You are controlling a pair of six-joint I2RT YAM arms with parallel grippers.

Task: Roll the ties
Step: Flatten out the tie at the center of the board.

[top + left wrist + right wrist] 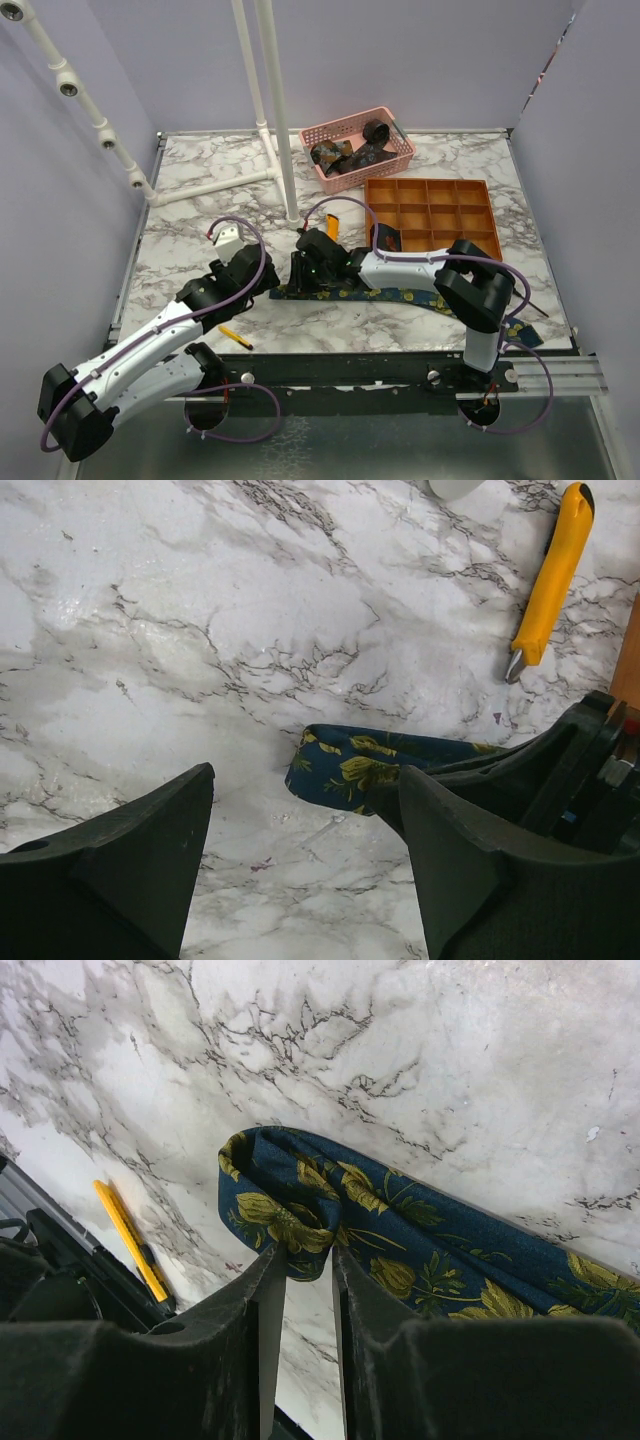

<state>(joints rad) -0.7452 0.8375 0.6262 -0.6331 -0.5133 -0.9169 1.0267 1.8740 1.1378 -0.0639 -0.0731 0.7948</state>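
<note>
The white, grey-veined marble desk (200,200) carries a pink slatted basket (368,172) at its far edge and, just in front of that to the right, an orange tray (445,218) divided into compartments. A white pipe frame (285,170) stands on the far left part. An orange-yellow utility knife (548,580) lies near the middle. A navy tie (400,1230) with yellow-green flowers stretches flat along the near side, its left end folded over. A slim yellow stick (235,337) lies at the near left edge.

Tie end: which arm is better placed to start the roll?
Right. The right gripper pinches the folded end of the tie; the left gripper hangs open beside it, holding nothing.
</note>
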